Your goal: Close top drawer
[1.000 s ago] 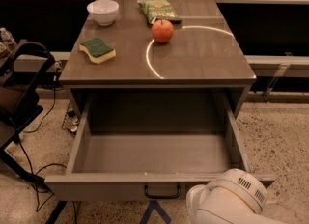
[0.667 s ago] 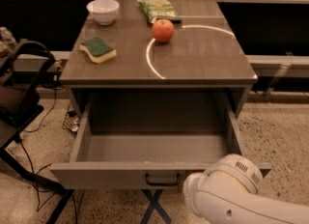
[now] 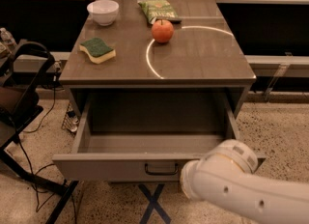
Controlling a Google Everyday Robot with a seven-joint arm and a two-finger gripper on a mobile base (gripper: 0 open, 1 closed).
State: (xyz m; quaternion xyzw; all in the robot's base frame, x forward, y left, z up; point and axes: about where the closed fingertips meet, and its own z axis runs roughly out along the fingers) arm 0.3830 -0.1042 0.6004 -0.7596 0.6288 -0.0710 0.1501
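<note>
The top drawer (image 3: 145,143) is a wide grey box standing partly open under the table top, and its inside looks empty. Its flat front (image 3: 111,166) carries a small black loop handle (image 3: 161,169) at the centre. My white arm (image 3: 227,182) comes in from the lower right and covers the right end of the drawer front. My gripper is hidden behind the arm near that right end, so I cannot see it.
On the table top (image 3: 203,59) are a white bowl (image 3: 103,11), a green and yellow sponge (image 3: 97,49), a red apple (image 3: 162,31) and a green snack bag (image 3: 157,10). A dark chair (image 3: 19,97) and cables stand to the left.
The drawer has slid inward, so less of its box shows. My arm has moved forward against the right end of the drawer front.
</note>
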